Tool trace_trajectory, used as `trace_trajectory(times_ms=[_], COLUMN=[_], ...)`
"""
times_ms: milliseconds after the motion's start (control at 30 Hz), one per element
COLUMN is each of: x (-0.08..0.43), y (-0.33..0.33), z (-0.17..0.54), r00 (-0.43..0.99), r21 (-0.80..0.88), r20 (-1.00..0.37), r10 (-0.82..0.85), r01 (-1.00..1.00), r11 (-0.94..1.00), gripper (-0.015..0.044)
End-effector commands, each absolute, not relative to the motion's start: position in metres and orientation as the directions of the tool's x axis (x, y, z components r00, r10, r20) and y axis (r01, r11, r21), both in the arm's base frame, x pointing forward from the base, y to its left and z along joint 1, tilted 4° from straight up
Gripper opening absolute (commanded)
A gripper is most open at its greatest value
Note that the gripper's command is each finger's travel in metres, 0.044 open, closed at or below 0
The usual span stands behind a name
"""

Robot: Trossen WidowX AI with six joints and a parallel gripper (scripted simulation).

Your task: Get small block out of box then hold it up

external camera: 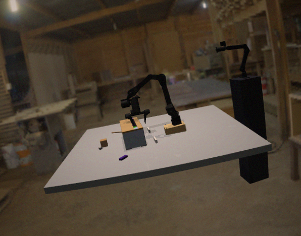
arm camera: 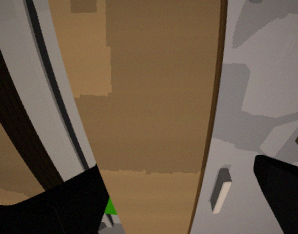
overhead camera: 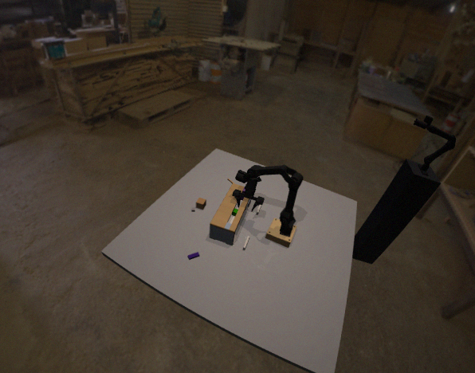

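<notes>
The box stands on the table, with a wooden top and a long slot in it. The green block shows through the slot; in the wrist view the left finger partly hides it. My gripper is open and empty, pointing down over the box. One finger is at the slot close to the block; I cannot tell whether its tip is inside. The other finger hangs beyond the box's side facing the arm base.
Two white bars lie between box and arm base. A brown cube and a small grey piece are across the box. A purple block lies beyond its near end. A thin stick sticks out.
</notes>
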State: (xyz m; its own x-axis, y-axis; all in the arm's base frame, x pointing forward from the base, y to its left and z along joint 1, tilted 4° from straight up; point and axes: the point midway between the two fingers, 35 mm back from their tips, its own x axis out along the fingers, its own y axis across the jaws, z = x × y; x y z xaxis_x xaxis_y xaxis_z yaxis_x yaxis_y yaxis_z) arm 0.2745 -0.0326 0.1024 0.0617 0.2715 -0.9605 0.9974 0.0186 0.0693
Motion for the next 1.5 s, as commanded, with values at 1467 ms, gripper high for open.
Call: trace_trajectory(times_ms=[1467], x=[0.272], y=[0.044], z=[0.087], r00=[0.06], r21=[0.068], r20=[-0.959], r10=[0.278], r01=[0.998], r11=[0.018], gripper=[0.04])
